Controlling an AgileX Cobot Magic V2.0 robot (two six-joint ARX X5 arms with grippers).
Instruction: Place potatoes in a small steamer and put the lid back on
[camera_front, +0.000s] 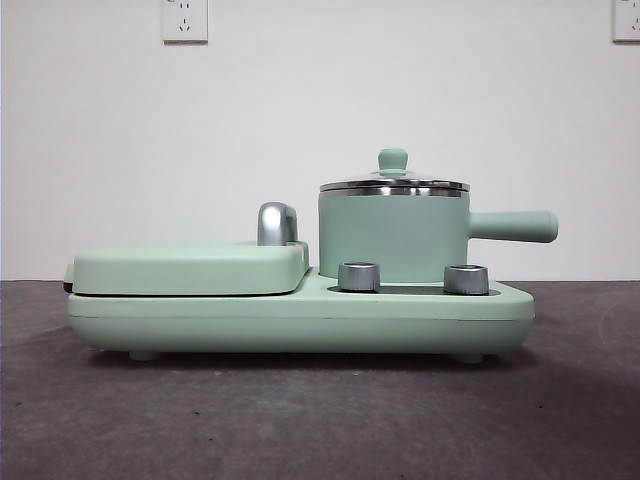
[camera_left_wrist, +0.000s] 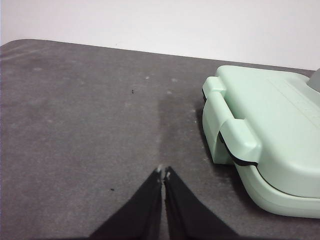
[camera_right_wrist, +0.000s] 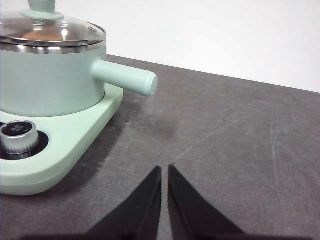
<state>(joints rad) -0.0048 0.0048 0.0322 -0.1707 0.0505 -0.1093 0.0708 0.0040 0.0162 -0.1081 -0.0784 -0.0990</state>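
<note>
The small steamer (camera_front: 393, 236), a mint-green pot with a straight side handle, stands on the right half of the green cooker base. The glass lid (camera_front: 393, 183) with its green knob sits on the pot's steel rim. In the right wrist view an orange-brown patch of the potatoes (camera_right_wrist: 41, 36) shows through the lid (camera_right_wrist: 50, 31) of the steamer (camera_right_wrist: 50, 80). My right gripper (camera_right_wrist: 164, 169) hovers shut over the bare table, off the pot handle's side. My left gripper (camera_left_wrist: 163, 172) is shut and empty over the table beside the griddle end. Neither arm shows in the front view.
The cooker base (camera_front: 300, 315) carries a closed flat green griddle (camera_front: 190, 268) on its left half, with a chrome hinge post (camera_front: 276, 224) and two steel knobs (camera_front: 359, 277) at the front. Dark grey table lies around it; a white wall stands behind.
</note>
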